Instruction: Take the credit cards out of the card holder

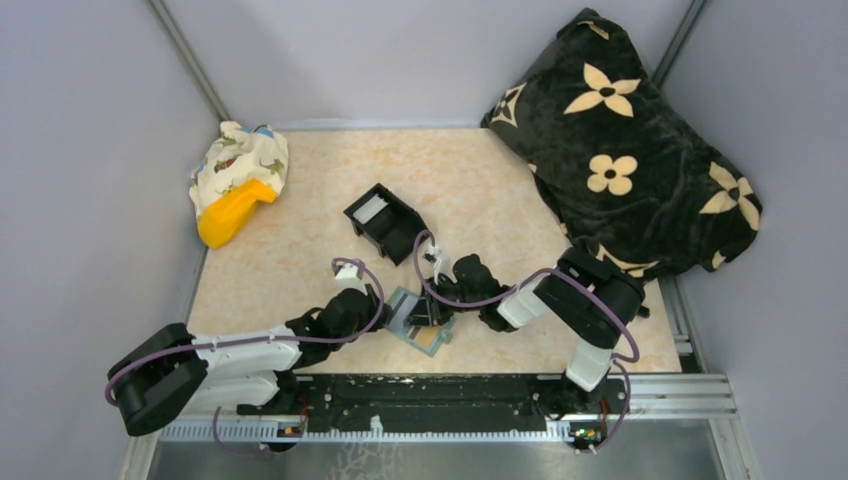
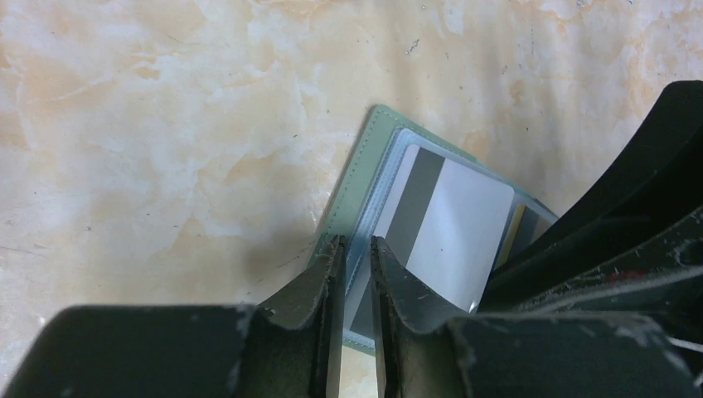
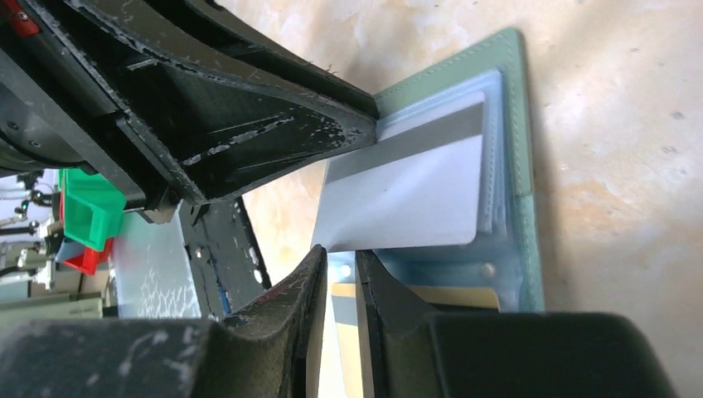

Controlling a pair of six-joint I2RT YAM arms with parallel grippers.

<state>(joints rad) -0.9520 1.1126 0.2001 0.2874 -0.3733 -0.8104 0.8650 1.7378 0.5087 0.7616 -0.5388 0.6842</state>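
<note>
The sage-green card holder (image 1: 404,308) lies open on the table between my two grippers. It also shows in the left wrist view (image 2: 356,170) and the right wrist view (image 3: 524,166). A whitish card with a grey stripe (image 2: 456,228) (image 3: 414,199) sticks partway out of a blue-grey pocket. A tan-gold card (image 1: 432,342) (image 3: 456,296) sits in the other half. My left gripper (image 1: 388,312) (image 2: 357,246) is nearly shut and empty, tips on the holder's edge. My right gripper (image 1: 441,310) (image 3: 338,259) is nearly shut, tips at the whitish card's free edge, nothing between them.
A black plastic box (image 1: 385,222) stands just behind the holder. A black flowered blanket (image 1: 625,150) fills the back right. A patterned cloth with a yellow object (image 1: 238,185) lies at the back left. The metal rail (image 1: 450,395) runs along the near edge.
</note>
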